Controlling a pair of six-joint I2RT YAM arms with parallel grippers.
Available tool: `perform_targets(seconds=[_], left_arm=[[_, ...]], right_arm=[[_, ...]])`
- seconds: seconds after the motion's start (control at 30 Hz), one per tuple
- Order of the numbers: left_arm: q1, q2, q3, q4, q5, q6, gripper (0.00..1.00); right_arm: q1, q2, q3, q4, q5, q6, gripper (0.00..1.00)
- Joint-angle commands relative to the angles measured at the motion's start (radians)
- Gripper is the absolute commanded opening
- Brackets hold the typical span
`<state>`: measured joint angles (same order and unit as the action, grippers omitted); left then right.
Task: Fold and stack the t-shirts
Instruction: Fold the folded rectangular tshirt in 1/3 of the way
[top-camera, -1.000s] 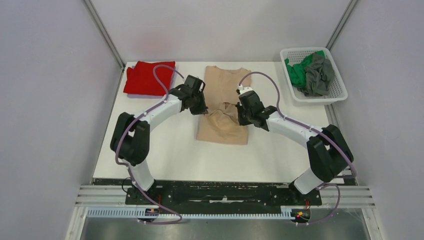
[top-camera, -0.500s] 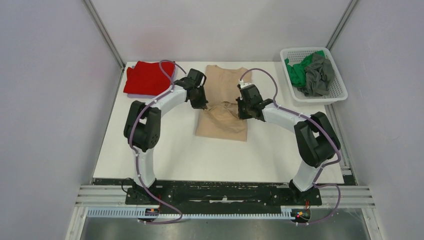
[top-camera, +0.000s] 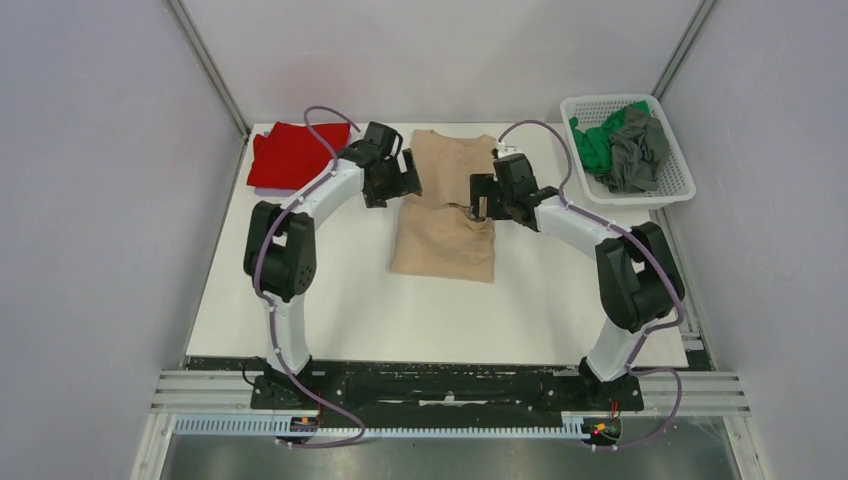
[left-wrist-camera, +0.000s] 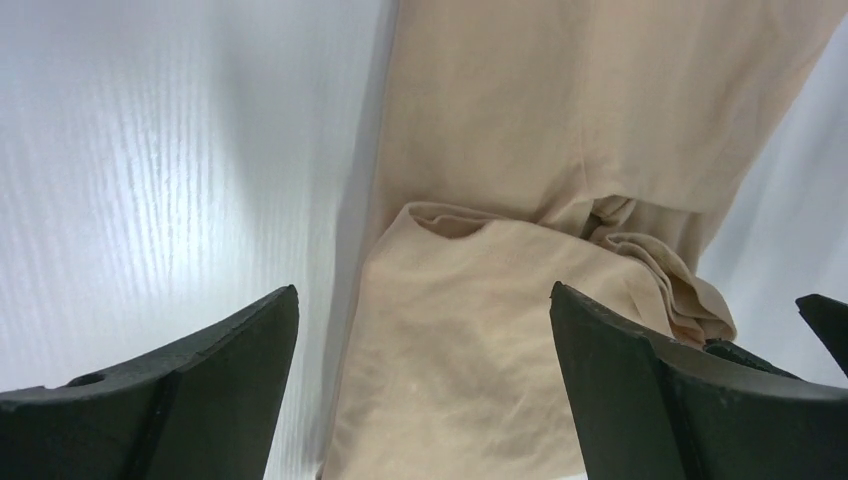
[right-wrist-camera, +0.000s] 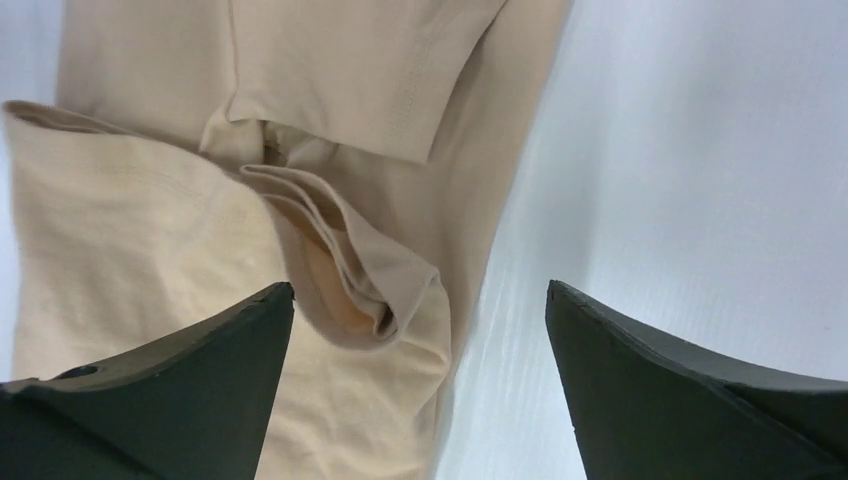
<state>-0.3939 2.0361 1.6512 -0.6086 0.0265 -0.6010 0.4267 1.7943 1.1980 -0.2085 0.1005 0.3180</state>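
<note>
- The left gripper (top-camera: 407, 182) is hovering wide open and empty beside the soft beige cloth t-shirt (top-camera: 445, 245).
- The right gripper (top-camera: 479, 199) is gaping empty over its right edge.
- The shirt is lying half-folded in the middle of the white table (top-camera: 340, 290).

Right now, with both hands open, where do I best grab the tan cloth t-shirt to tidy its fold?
Probably the bunched hem corner of the tan cloth t-shirt, using the right hand from the shirt's right edge: that flap lifts off the flat layers, so a finger could slip under.
</note>
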Motion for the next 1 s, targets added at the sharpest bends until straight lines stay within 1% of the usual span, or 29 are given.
perform_targets(seconds=[0.0, 0.1, 0.17, 0.27, 0.33, 0.43, 0.53, 0.63, 0.73, 0.83, 0.9, 0.97], left_arm=[[0.004, -0.153, -0.060, -0.013, -0.023, 0.025, 1.00], [0.004, -0.226, -0.170, 0.002, 0.000, 0.011, 1.00], [0.004, -0.268, -0.242, 0.012, 0.021, 0.000, 1.00], [0.004, -0.337, -0.363, 0.028, 0.026, -0.022, 1.00], [0.004, -0.384, -0.438, 0.044, 0.029, -0.044, 1.00], [0.003, -0.443, -0.542, 0.065, 0.031, -0.078, 1.00], [-0.001, -0.496, -0.632, 0.107, 0.042, -0.120, 1.00], [-0.010, -0.533, -0.684, 0.128, 0.043, -0.147, 1.00], [-0.012, -0.553, -0.711, 0.129, 0.031, -0.160, 1.00], [-0.012, -0.557, -0.717, 0.130, 0.015, -0.159, 1.00], [-0.013, -0.541, -0.709, 0.131, 0.016, -0.154, 1.00], [-0.012, -0.517, -0.699, 0.138, 0.017, -0.153, 1.00]], right_arm=[[0.003, -0.137, -0.068, 0.053, -0.007, -0.010, 0.98], [0.002, -0.180, -0.143, 0.078, -0.096, -0.026, 0.98], [0.002, -0.195, -0.185, 0.109, -0.199, -0.036, 0.98], [0.016, -0.213, -0.262, 0.228, -0.381, -0.016, 0.98], [0.039, -0.203, -0.281, 0.279, -0.444, -0.013, 0.98], [0.060, -0.152, -0.254, 0.287, -0.441, -0.020, 0.98], [0.057, -0.083, -0.212, 0.309, -0.352, -0.029, 0.98], [0.041, -0.002, -0.141, 0.316, -0.286, -0.038, 0.98], [0.005, 0.083, -0.069, 0.312, -0.264, -0.024, 0.98], [-0.021, 0.135, -0.003, 0.305, -0.233, -0.041, 0.98], [-0.032, 0.148, 0.054, 0.275, -0.232, -0.054, 0.98], [-0.034, 0.125, 0.072, 0.245, -0.242, -0.078, 0.98]])
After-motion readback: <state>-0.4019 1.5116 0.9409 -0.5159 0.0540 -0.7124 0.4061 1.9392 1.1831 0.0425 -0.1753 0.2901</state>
